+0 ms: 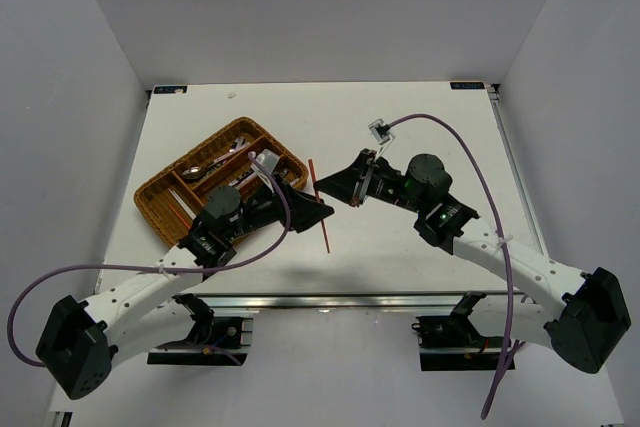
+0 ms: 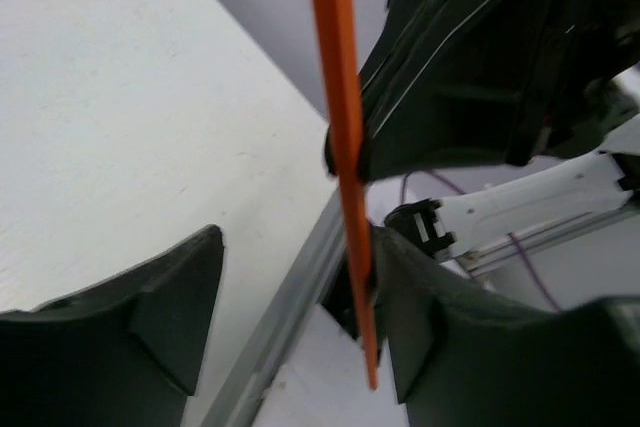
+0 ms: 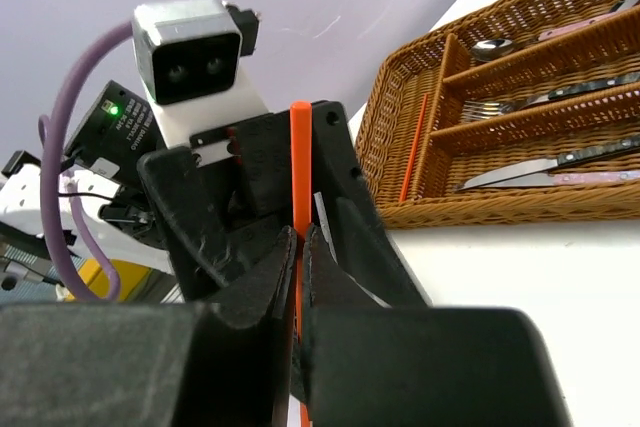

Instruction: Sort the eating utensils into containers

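Top external view: just right of wicker tray (image 1: pixel 160 211), pinches red chopstick (image 1: pixel 326 236) in pressed-together right gripper (image 1: pixel 321 190); holds left gripper (image 1: pixel 327 209) spread around same chopstick.

Tray (image 1: pixel 150 212) placed left of centre in top view; chopstick (image 1: pixel 325 234) positioned just right of it, between left gripper (image 1: pixel 322 209) and right gripper (image 1: pixel 320 187).

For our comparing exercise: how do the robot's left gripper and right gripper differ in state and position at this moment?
The right gripper is shut on the red chopstick; the left gripper stands open, the chopstick between its jaws. The left gripper reaches in from the wicker tray side, the right gripper from the opposite side. Both are black, two-fingered and meet at that chopstick.
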Action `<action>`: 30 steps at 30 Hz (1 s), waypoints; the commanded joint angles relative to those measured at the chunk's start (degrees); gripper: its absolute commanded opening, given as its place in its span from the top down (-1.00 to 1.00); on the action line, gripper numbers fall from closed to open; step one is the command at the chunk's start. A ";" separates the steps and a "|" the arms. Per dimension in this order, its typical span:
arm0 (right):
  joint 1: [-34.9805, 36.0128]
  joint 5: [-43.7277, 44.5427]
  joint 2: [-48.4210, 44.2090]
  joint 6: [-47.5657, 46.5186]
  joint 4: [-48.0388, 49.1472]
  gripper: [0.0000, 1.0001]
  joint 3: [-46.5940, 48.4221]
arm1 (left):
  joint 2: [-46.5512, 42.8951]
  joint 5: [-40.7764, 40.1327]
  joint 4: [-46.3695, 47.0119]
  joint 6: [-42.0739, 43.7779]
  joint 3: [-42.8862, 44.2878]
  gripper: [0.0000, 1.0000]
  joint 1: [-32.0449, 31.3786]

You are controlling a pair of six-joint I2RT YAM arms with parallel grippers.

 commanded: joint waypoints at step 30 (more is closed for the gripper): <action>-3.60 32.35 -16.90 -17.46 -29.35 -0.79 -0.86 | 13.07 -33.46 -47.60 8.01 10.44 1.00 51.04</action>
